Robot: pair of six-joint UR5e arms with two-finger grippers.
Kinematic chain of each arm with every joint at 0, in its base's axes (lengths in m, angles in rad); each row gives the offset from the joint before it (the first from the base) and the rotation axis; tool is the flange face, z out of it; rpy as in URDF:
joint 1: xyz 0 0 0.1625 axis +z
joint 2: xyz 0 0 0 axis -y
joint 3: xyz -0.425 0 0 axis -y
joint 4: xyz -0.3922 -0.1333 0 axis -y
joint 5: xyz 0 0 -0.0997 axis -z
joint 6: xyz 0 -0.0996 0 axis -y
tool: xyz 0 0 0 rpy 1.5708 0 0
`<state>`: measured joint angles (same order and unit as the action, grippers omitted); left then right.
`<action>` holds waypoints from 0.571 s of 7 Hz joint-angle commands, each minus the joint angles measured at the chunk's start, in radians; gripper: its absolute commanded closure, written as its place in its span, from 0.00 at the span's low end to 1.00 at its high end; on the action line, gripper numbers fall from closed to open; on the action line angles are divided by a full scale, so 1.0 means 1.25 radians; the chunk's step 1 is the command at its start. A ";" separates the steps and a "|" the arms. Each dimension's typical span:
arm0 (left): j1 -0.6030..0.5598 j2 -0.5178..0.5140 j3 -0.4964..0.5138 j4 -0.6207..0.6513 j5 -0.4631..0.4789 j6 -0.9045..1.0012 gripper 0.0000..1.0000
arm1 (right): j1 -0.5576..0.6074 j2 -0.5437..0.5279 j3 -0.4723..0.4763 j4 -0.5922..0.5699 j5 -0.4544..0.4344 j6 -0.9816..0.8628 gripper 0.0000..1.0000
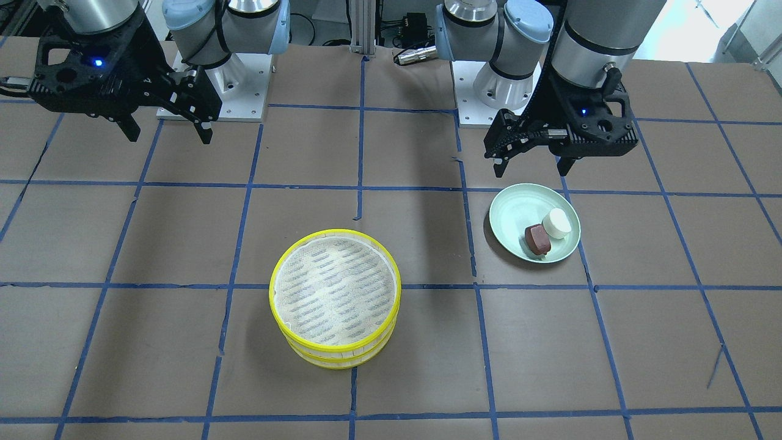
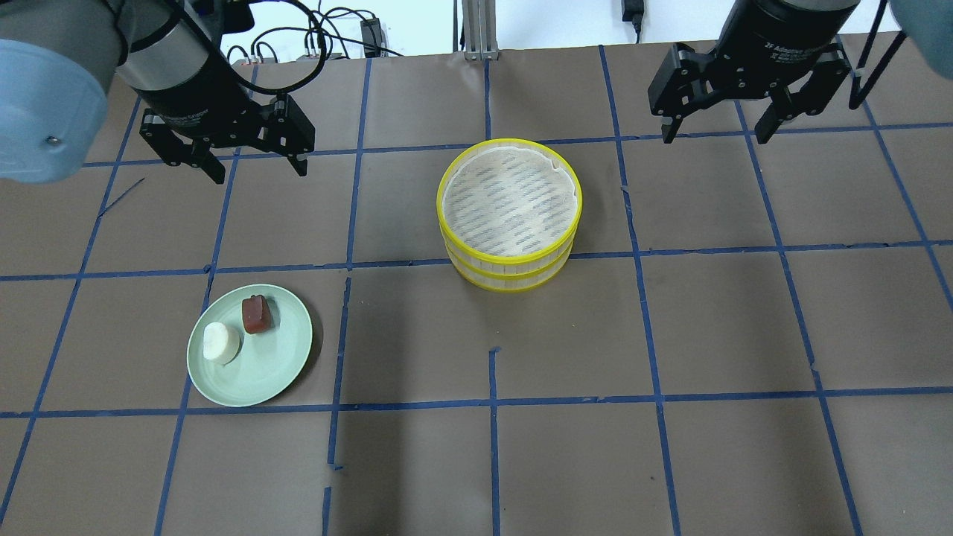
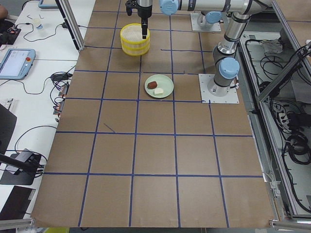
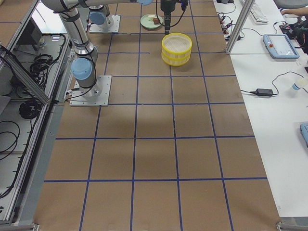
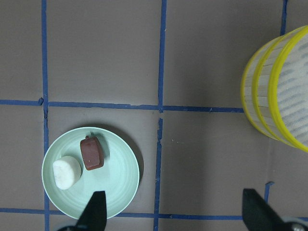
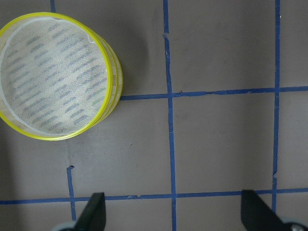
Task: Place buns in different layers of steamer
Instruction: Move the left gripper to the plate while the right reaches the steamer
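Sitting just beside each other on the pale green plate (image 2: 279,368), the white bun (image 2: 221,343) and the reddish-brown bun (image 2: 257,314) are lying on the robot's left half of the table, well apart from the stacked steamer layers (image 2: 510,262). In the left wrist view the brown bun's long axis is running roughly crosswise to the line between the fingers, so a closing would probably be spanning its short side. The left gripper (image 2: 260,173), the nearer one, is hovering wide open and empty, with the plate showing off toward one fingertip rather than centred. The right gripper (image 2: 715,138), likewise spread and empty, is hanging beyond the steamer.
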<state>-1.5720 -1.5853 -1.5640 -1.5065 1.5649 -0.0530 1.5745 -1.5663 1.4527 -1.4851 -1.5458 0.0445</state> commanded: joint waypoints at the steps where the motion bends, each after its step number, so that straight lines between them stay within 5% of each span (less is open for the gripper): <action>1: 0.005 0.001 0.003 0.000 -0.005 0.006 0.00 | 0.003 -0.001 0.004 0.003 0.003 0.005 0.00; 4: 0.073 0.001 0.003 0.018 0.005 0.083 0.00 | 0.004 -0.002 0.009 0.000 0.013 0.011 0.00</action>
<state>-1.5240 -1.5846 -1.5605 -1.4990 1.5617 -0.0170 1.5777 -1.5689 1.4634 -1.4836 -1.5345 0.0559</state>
